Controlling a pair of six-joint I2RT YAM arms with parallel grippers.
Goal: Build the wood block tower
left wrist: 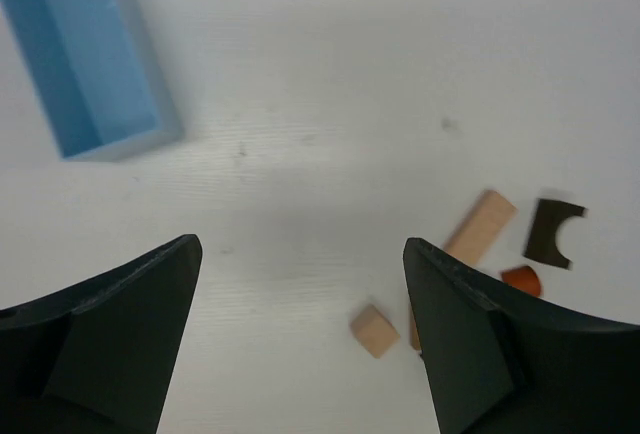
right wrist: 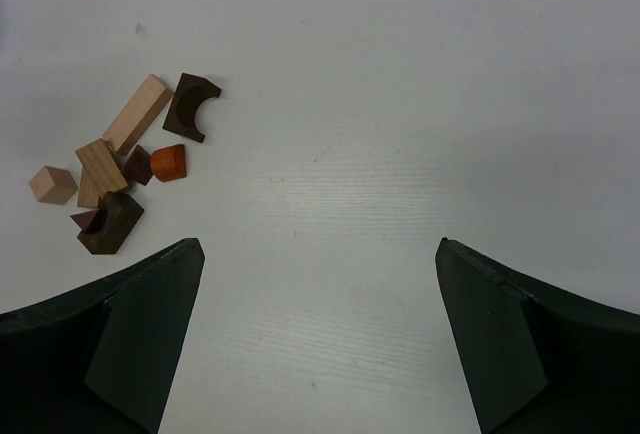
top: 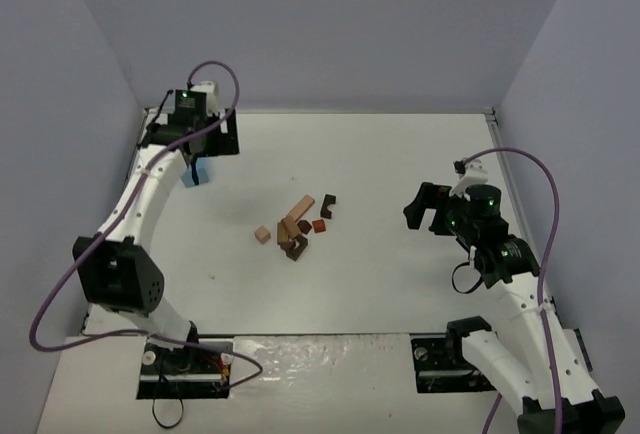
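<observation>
The wood blocks lie in a loose cluster at the table's middle, with no stack standing. In the right wrist view I see a tan bar, a dark arch piece, an orange piece, a tan cube and a dark brown block. My left gripper is open and empty at the far left, well away from the cluster; its view shows the tan cube and tan bar. My right gripper is open and empty, right of the blocks, over bare table.
A light blue rectangular box lies at the far left beside my left gripper and shows open-topped in the left wrist view. Purple walls enclose the table on three sides. Both arm bases stand at the near edge.
</observation>
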